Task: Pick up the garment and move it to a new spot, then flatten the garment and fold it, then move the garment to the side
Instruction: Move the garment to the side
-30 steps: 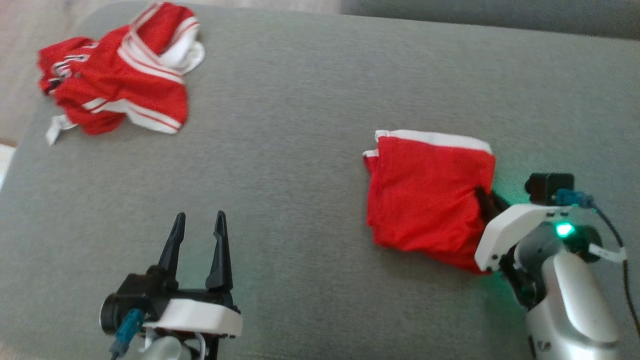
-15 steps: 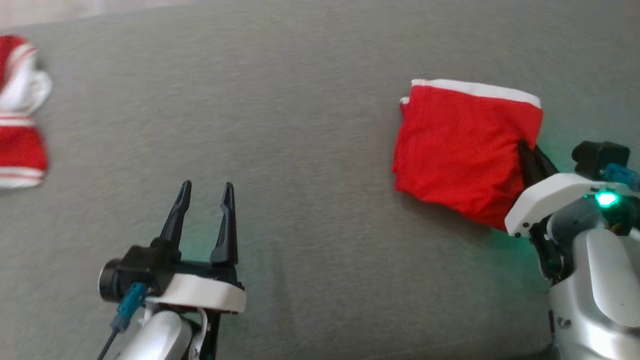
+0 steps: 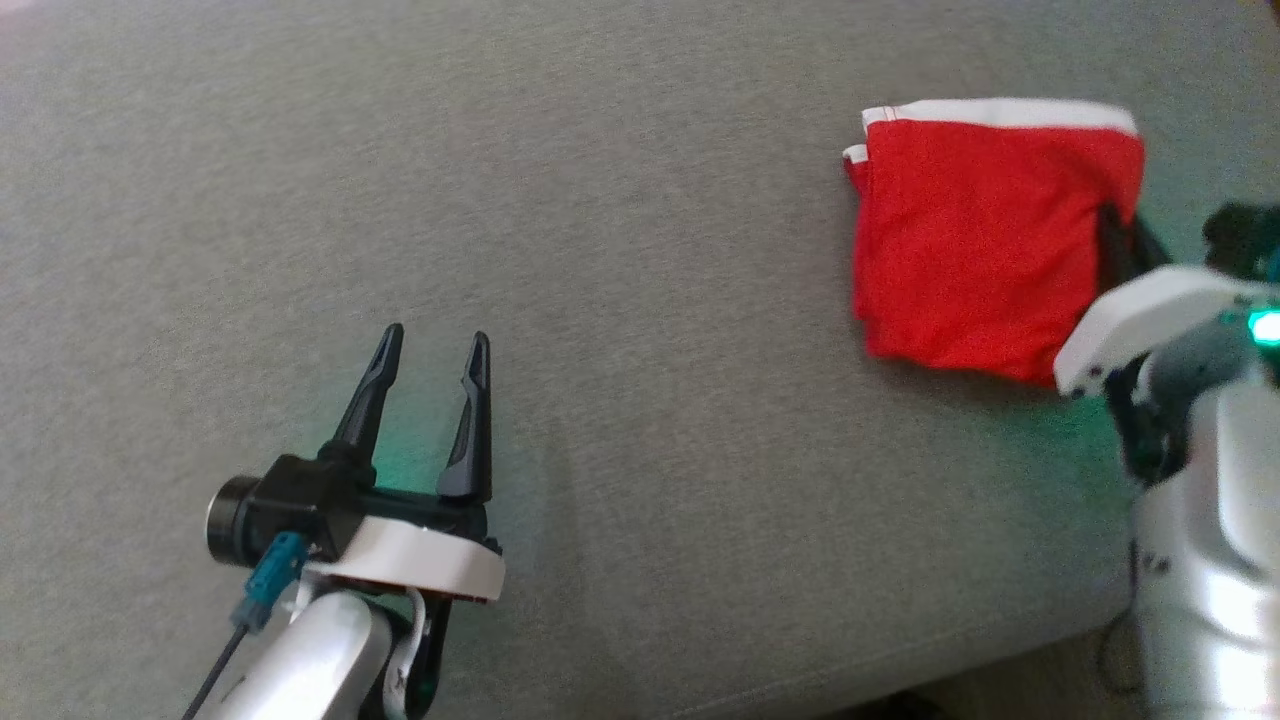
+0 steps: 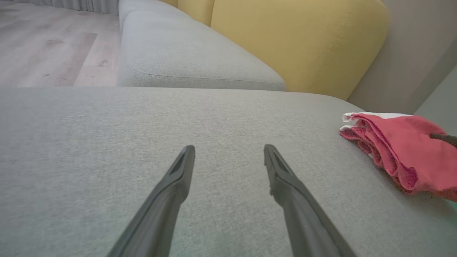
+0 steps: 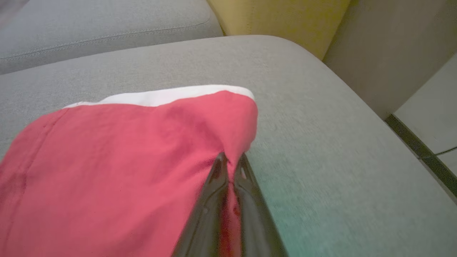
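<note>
The folded red garment [image 3: 975,240] (white band along its far edge) lies at two o'clock on the grey sofa cushion [image 3: 600,200] — the right pincer [image 3: 1112,222] is clamped together on its right edge. At seven o'clock, the left pincer [image 3: 432,345] holds its fingers apart, well clear of the cloth.

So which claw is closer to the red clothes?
Right. The right claw is shut on the red garment; the left claw hangs open over the grey cushion, far to the garment's left.

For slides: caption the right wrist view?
Fingers of the right gripper pinch the folded red garment at its edge, on a grey cushion.
</note>
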You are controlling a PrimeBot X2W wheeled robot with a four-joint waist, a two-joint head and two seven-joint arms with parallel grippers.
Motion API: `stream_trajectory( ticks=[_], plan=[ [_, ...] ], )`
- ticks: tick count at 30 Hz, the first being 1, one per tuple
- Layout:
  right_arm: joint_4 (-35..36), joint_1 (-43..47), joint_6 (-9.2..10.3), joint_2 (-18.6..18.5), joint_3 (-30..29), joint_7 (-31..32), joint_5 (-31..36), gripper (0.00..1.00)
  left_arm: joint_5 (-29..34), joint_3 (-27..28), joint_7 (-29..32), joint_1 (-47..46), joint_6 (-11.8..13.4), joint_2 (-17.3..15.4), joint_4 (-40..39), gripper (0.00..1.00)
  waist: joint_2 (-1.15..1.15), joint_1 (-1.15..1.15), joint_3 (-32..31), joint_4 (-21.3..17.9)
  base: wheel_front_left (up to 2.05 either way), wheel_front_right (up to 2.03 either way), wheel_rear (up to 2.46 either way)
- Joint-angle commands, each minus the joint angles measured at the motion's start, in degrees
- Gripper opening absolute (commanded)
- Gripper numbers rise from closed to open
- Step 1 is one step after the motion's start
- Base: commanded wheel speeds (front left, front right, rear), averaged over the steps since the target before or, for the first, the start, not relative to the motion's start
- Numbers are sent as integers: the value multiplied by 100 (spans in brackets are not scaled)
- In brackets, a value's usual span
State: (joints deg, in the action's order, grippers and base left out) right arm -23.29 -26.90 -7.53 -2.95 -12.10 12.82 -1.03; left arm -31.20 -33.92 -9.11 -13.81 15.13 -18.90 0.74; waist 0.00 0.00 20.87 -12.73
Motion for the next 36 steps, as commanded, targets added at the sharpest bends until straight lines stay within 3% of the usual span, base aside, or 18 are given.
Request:
stream_trajectory(
  ticks=[1, 15, 16, 17, 18, 25, 36],
  plan=[
    [69, -435, 4, -241, 50, 76, 233, 0, 45, 182, -59, -137, 36, -106, -202, 100, 0, 0, 45, 232, 0, 0, 0],
    [-952, -1434, 4, -1894, -879, 315, 832, 0, -6, 176, -220, -111, 40, -31, -207, 100, 0, 0, 258, 1245, 0, 0, 0],
    [-1008, -1463, 4, -1953, -936, 278, 881, 20, -5, 172, -223, -112, 43, -28, -206, 100, 0, 0, 264, 1275, 0, 0, 0],
    [-1060, -1483, 4, -1999, -954, 224, 924, 56, -4, 166, -224, -114, 43, -26, -202, 100, 0, 0, 267, 1306, 0, 0, 0],
    [-1104, -1509, 4, -2025, -991, 148, 953, 100, -5, 164, -227, -116, 44, -27, -196, 100, 0, 0, 267, 1323, 0, 0, 0],
    [-1323, -1560, 4, -1836, -1261, -182, 1236, 100, -36, 157, -245, -70, 53, -37, -132, 100, 0, 0, 103, 1329, 0, 0, 0],
    [-686, -1387, 4, -1043, -541, -683, 1093, 100, -226, 209, -317, 136, 56, 20, -14, 100, 0, 0, -702, 1298, 0, 0, 0]
  ],
)
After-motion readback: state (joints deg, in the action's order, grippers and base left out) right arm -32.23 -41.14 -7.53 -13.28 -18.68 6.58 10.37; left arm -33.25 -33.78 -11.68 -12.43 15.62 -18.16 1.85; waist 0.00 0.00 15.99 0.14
